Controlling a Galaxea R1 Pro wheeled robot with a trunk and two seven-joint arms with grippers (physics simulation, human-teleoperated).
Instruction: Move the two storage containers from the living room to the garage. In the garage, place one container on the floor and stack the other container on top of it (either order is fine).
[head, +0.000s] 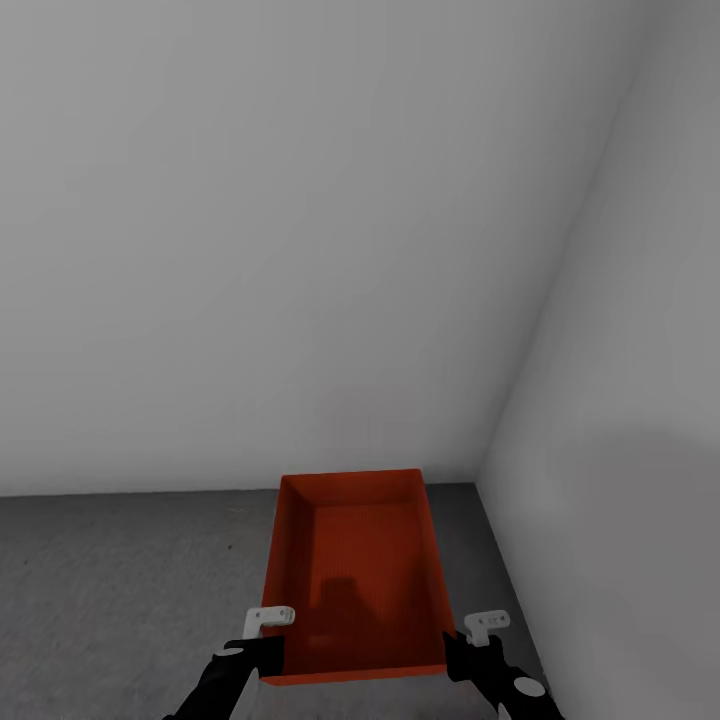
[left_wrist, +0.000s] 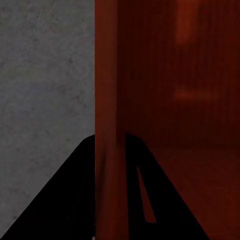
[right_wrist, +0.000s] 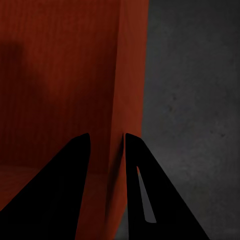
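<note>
Gripped at both of its long sides, an orange-red storage container (head: 355, 570) is seen in the head view near the corner where two plain white walls (head: 300, 250) meet, over the dark grey speckled floor (head: 120, 580). Its open top is turned upward and its long axis runs away from the robot toward the far wall; whether its base rests on the concrete or is held just above it cannot be told. The left gripper (head: 262, 640) is placed at the near end of the container's left wall, and the right gripper (head: 470, 645) at the near end of its right wall. In the left wrist view the left gripper (left_wrist: 110, 145) is shown with its two dark fingers (left_wrist: 65, 200) closed narrowly on the thin red wall, one finger outside and one inside the bin. In the right wrist view the right gripper (right_wrist: 107, 142) is likewise clamped over the opposite wall, its fingers (right_wrist: 55, 185) set on either side of it, with grey concrete seen beyond the outer face.
</note>
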